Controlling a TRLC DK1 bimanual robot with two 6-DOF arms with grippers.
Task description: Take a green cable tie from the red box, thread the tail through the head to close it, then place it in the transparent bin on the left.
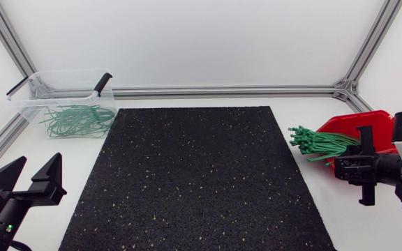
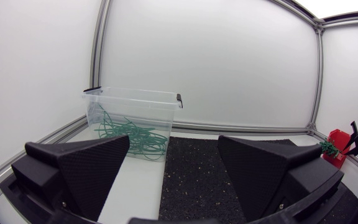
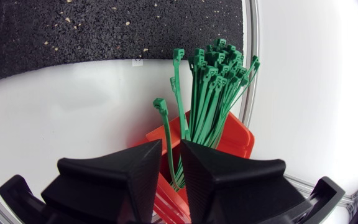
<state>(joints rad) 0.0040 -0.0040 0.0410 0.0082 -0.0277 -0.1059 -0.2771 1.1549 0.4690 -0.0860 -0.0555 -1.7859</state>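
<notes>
Green cable tie [image 3: 165, 134]: judged a light, thin nylon strap that is springy along its length, smooth and slippery, and not fragile. It tends to flex or spring sideways when pulled clear of its neighbours. Take hold on the flat strap, well back from the head, so that head and tail both stay free for threading. A grip across the flat faces should resist slipping better than one on the edges. This tie stands slightly apart from the bundle of ties [image 1: 319, 143], which lies in the red box [image 1: 368, 120] at the right side of the desk [image 1: 187, 101] with its heads projecting over the box rim toward the black mat [image 1: 194, 174]. The right gripper [image 3: 171, 146] is directly over the box. It is narrowly open, and the strap of the separated tie runs down through the gap; contact on both sides is not visible, so no hold is confirmed. The left gripper [image 2: 174, 143] is wide open and holds nothing. It sits at the near left of the desk, with the transparent bin [image 2: 132, 99] ahead of it, and that bin contains closed ties.
</notes>
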